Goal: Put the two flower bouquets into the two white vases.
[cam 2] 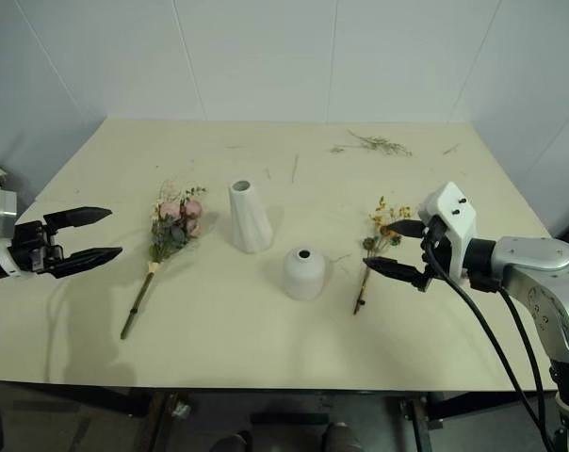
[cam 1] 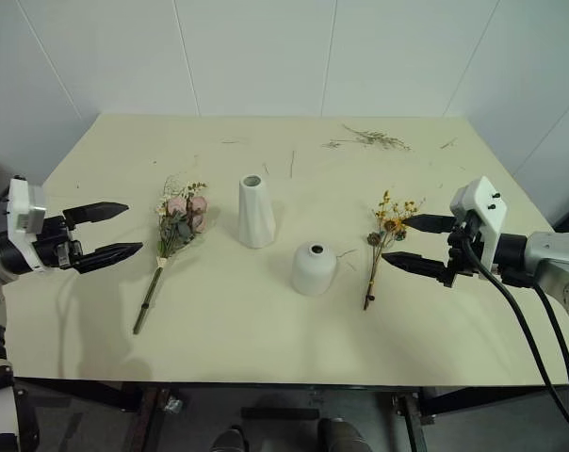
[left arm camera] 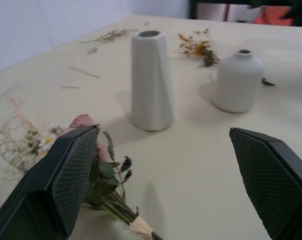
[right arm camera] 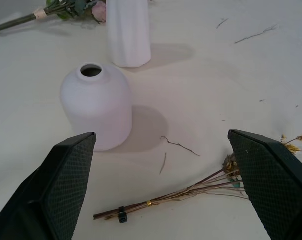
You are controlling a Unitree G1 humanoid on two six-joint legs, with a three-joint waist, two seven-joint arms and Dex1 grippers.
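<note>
Item 1, rose bouquet (cam 1: 179, 218): laid flat on the desk (cam 1: 266, 330), toward its left edge, just left of the tall cone vase (cam 1: 255, 212). Long axis runs from the desk's far side to its near edge, slightly slanted; the pink heads point to the far edge, the cut stem end to the near-left corner.

Item 2, yellow-orange sprig (cam 1: 383, 240): laid flat toward the right edge, right of the short dome vase (cam 1: 314, 268). Heads point to the far edge, the thin stems to the near edge; axis close to parallel with item 1.

Items 3 and 4, the 2 vases: upright near the desk's centre, mouths empty, standing apart, the dome nearer the near edge.

Left gripper (cam 1: 107, 232): released, jaws wide, hovering near the left edge beside the roses, nothing held. Right gripper (cam 1: 418, 244): released likewise, just beside the sprig's heads, nothing held.

Step in hand, as judged: approach for pickup. Each bunch is best seized on the stem below the heads, jaws set across the long axis; then it is turned stem-down over a mouth. The roses are judged to suit the tall vase. The sprig's stems are thin, so a full, centred closing is advised.

Loose twigs (cam 1: 374, 139): near the far-right corner, left alone.
</note>
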